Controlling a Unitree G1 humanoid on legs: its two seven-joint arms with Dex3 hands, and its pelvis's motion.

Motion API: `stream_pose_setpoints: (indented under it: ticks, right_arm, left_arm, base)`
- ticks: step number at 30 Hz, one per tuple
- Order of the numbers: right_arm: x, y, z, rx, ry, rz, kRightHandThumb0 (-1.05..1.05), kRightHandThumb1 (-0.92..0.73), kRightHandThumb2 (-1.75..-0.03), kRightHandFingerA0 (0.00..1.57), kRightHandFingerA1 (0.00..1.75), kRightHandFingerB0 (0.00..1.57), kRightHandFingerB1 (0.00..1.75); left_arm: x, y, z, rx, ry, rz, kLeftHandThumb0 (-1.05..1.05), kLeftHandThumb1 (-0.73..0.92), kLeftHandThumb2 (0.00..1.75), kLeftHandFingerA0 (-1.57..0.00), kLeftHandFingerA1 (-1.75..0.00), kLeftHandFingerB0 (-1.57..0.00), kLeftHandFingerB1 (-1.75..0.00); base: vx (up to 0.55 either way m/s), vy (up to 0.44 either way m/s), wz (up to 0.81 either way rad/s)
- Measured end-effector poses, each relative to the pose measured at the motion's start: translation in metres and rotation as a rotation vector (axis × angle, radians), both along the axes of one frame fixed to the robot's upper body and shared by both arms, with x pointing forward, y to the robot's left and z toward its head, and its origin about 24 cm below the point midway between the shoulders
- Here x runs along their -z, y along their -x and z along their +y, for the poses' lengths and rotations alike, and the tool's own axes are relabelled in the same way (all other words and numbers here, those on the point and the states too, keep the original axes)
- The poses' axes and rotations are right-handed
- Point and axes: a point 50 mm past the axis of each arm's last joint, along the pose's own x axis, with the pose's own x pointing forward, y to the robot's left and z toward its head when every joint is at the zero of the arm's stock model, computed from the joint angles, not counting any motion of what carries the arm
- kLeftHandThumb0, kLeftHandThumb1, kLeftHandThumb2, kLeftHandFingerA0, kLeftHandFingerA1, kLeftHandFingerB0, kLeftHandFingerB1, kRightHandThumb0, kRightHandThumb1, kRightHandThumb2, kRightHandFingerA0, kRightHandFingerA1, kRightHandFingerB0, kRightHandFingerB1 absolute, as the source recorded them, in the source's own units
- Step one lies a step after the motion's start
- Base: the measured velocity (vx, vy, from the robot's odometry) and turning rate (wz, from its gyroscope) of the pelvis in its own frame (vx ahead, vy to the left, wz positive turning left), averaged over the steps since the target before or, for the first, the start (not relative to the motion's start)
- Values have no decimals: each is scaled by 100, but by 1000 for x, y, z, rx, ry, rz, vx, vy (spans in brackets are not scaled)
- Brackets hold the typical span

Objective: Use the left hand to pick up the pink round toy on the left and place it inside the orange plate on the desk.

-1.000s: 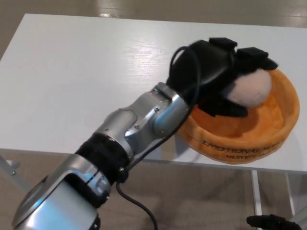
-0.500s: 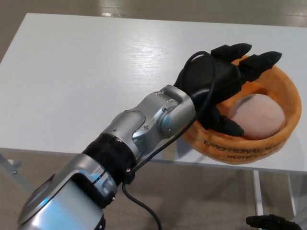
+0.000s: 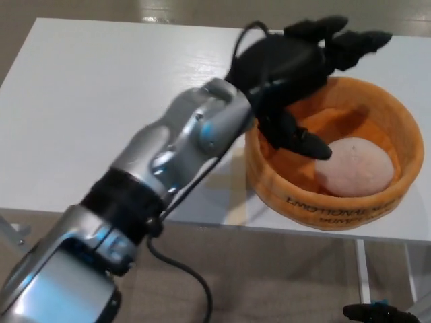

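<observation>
The white surface (image 3: 101, 101) carried the orange plate (image 3: 404, 168) at its near right edge, above a brownish floor. Inside the plate, toward its near right wall, lay the pink round toy (image 3: 355, 167), apart from any hand. Over the plate's far left rim the left hand (image 3: 296, 64) hung, its fingers (image 3: 357, 42) spread wide and holding nothing.

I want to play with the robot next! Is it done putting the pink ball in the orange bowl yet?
Almost. The pink ball already lies inside the orange bowl on the white table. The left hand holds nothing; its fingers are spread open above the bowl's back edge. All that looks left is pulling the arm away from the bowl. The right hand only peeks in at the bottom.
</observation>
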Motion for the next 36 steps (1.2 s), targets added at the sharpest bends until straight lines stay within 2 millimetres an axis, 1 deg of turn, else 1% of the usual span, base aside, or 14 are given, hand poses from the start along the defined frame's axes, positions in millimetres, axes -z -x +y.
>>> stream_pose_setpoints:
  ticks: [1, 2, 3, 4, 5, 6, 10, 14, 15, 16, 17, 27, 28, 36]
  right_arm:
    - [0, 0, 0, -1, 0, -2, -31, -59, -57, 81, 69, 75, 53]
    - [0, 0, 0, -2, 1, -2, -30, -59, -57, 82, 70, 75, 54]
    - [0, -1, 0, -2, 1, -2, -30, -59, -57, 82, 70, 75, 54]
    - [0, -1, 0, -2, 2, -2, -30, -58, -57, 83, 68, 75, 53]
    - [-1, -1, 0, -3, 2, -2, -30, -58, -57, 83, 68, 75, 53]
    - [-1, -1, 0, -3, 2, -3, -29, -59, -57, 82, 68, 74, 53]
    - [-1, -2, 0, -4, 3, -5, -30, -59, -57, 81, 68, 74, 52]
    - [-1, -2, -1, -5, 5, -6, -31, -58, -57, 81, 69, 74, 54]
    - [-1, -2, -1, -6, 5, -6, -31, -59, -57, 81, 69, 74, 53]
    - [-2, -2, -1, -7, 6, -7, -31, -59, -57, 81, 69, 74, 53]
    - [-2, -3, 0, -9, 6, -9, -31, -59, -57, 81, 68, 74, 53]
    - [-3, -5, 0, -16, 9, -13, -31, -59, -57, 81, 71, 74, 53]
    - [-3, -5, 0, -16, 9, -14, -30, -59, -57, 80, 69, 73, 53]
    - [-4, -6, 0, -20, 11, -15, -30, -59, -57, 80, 70, 74, 53]
  left_arm:
    - [-6, 5, 7, 13, 35, -9, -25, 22, 80, -2, -50, 0, -44]
    - [-8, 7, 10, 18, 47, -12, -44, 38, 60, -14, -36, -20, -33]
    - [-10, 10, 13, 22, 60, -13, -44, 38, 60, -14, -36, -20, -33]
    - [-11, 12, 17, 27, 74, -13, -18, 36, 87, -9, -52, -8, -49]
    - [-13, 16, 23, 33, 91, -14, -18, 36, 87, -9, -52, -8, -49]
    - [-15, 18, 26, 37, 103, -14, -30, 42, 57, -22, -38, -27, -33]
    - [-11, 28, 54, 24, 143, 9, -28, 43, 59, -24, -39, -33, -36]
    - [-3, 32, 72, 3, 155, 44, -8, 62, 59, -34, -44, -45, -37]
    - [2, 35, 81, -9, 159, 66, 9, 68, 60, -32, -40, -50, -37]
    - [7, 38, 89, -18, 163, 89, 9, 68, 60, -32, -40, -50, -37]
    - [13, 42, 98, -28, 165, 119, 12, 68, 62, -33, -42, -60, -43]
    - [65, 67, 145, -79, 143, 390, -6, 70, 60, -39, -40, -60, -40]
    - [72, 71, 149, -83, 142, 426, -15, 68, 64, -41, -43, -58, -43]
    - [126, 107, 179, -103, 133, 749, 1, 69, 60, -44, -40, -51, -38]
  base:
    - [0, 0, 0]
    - [0, 0, 0]
    - [0, 0, 0]
    - [0, 0, 0]
    - [0, 0, 0]
    - [0, 0, 0]
    - [0, 0, 0]
    - [0, 0, 0]
    - [0, 0, 0]
    - [0, 0, 0]
    - [0, 0, 0]
    - [0, 0, 0]
    - [0, 0, 0]
    - [0, 0, 0]
